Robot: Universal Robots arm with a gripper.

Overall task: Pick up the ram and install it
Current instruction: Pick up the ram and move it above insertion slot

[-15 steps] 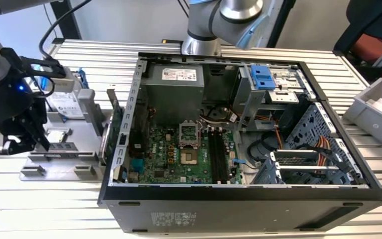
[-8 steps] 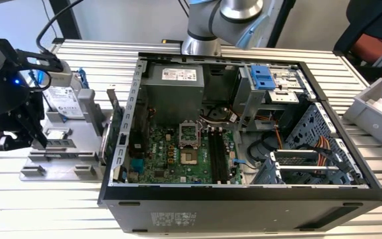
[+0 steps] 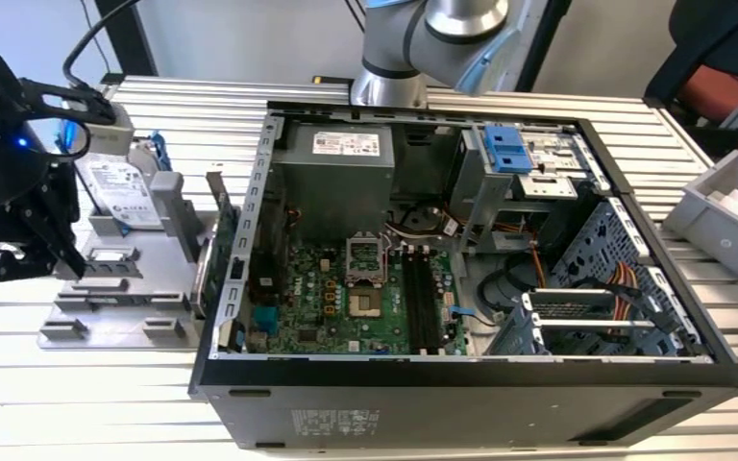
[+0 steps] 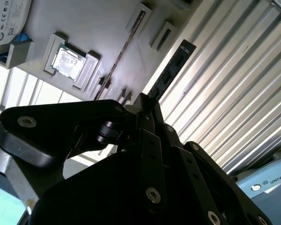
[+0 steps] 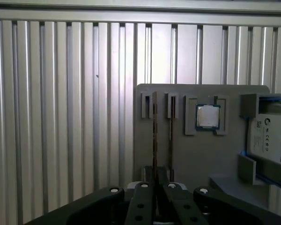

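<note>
The ram (image 4: pixel 174 63) is a thin dark stick with small chips, sticking out from between my black fingertips. In the first wrist view the ram (image 5: pixel 154 136) shows edge-on, rising from the gripper (image 5: pixel 155 176) in front of the grey fixture (image 5: pixel 187 154). My gripper (image 4: pixel 144 105) is shut on the ram's near end. In the exterior view the gripper (image 3: pixel 61 254) hangs above the fixture (image 3: pixel 126 307) at the exterior view's left, apart from the open computer case (image 3: pixel 472 379). The black motherboard slots (image 3: pixel 421 298) lie inside the case.
A second thin stick (image 5: pixel 171 136) stands in a fixture slot beside the held one. The fixture also carries a processor chip (image 5: pixel 208 116) and a silver hard drive (image 3: pixel 119 192). A green card with a bracket (image 3: pixel 222 250) stands by the case wall. A grey bin (image 3: pixel 728 216) sits at the right.
</note>
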